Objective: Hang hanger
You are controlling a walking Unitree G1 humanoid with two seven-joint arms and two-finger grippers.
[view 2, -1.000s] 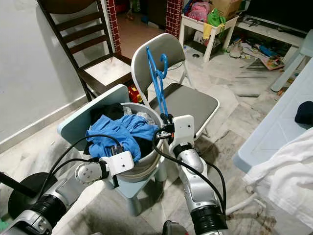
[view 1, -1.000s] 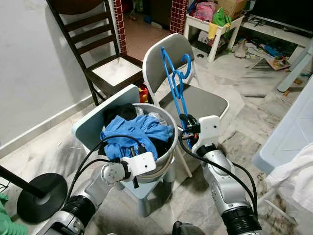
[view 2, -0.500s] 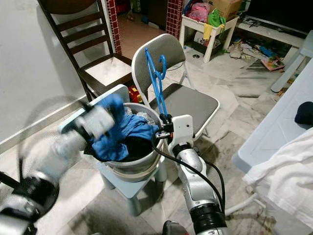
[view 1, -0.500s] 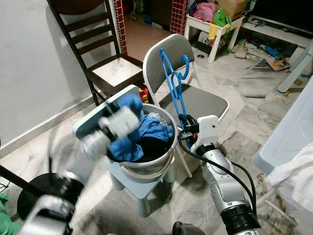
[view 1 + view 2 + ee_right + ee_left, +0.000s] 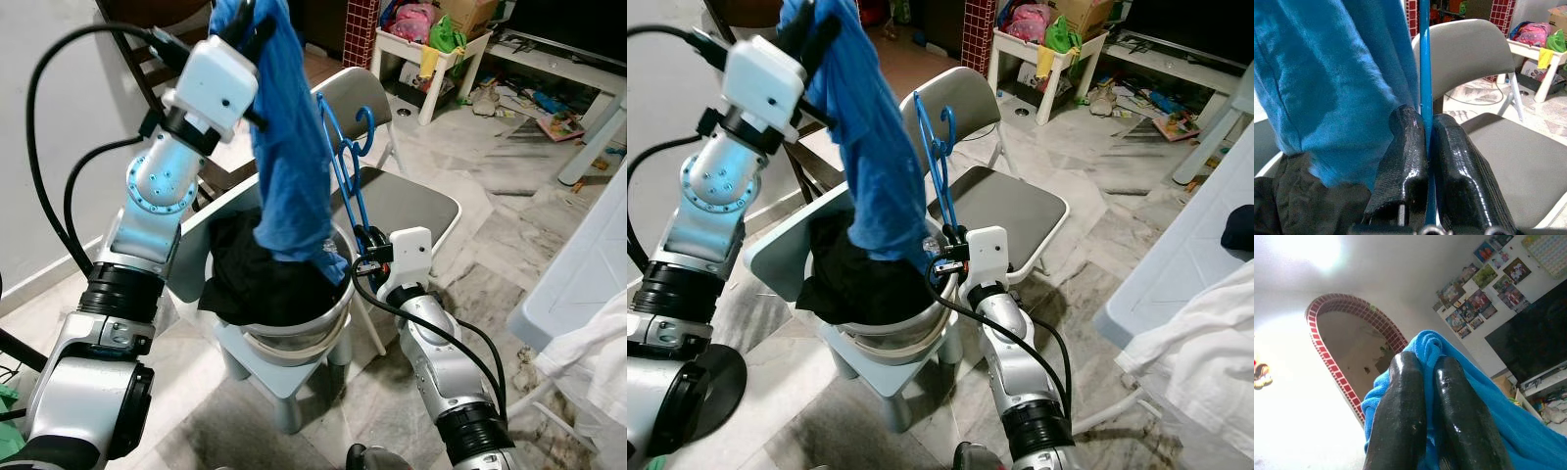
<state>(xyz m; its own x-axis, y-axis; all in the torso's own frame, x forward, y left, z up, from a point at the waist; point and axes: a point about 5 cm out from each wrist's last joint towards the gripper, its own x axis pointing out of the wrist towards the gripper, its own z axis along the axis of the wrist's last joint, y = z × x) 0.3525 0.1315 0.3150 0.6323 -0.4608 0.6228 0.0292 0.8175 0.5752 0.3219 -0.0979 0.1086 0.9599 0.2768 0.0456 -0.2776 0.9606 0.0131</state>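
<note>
My left gripper (image 5: 257,12) is raised high and shut on a blue garment (image 5: 291,166), which hangs down from it to the rim of the metal basin (image 5: 294,328). The left wrist view shows its fingertips (image 5: 1410,377) pinching the blue cloth (image 5: 1488,421). My right gripper (image 5: 364,238) stands beside the basin, shut on the lower bar of a blue plastic hanger (image 5: 348,162) held upright. Its fingers (image 5: 1410,147) clamp the thin blue bar (image 5: 1424,73). Dark clothes (image 5: 250,284) remain in the basin.
The basin rests on a small pale blue stool (image 5: 284,377). A grey folding chair (image 5: 402,201) stands just behind the hanger, a dark wooden chair (image 5: 132,44) to its left. A black round stand base (image 5: 700,387) lies on the floor at left. White cloth (image 5: 1195,343) drapes at right.
My left arm swung up from beside the basin, taking the blue garment out of it and lifting it high. The right gripper kept the hanger nearly still.
</note>
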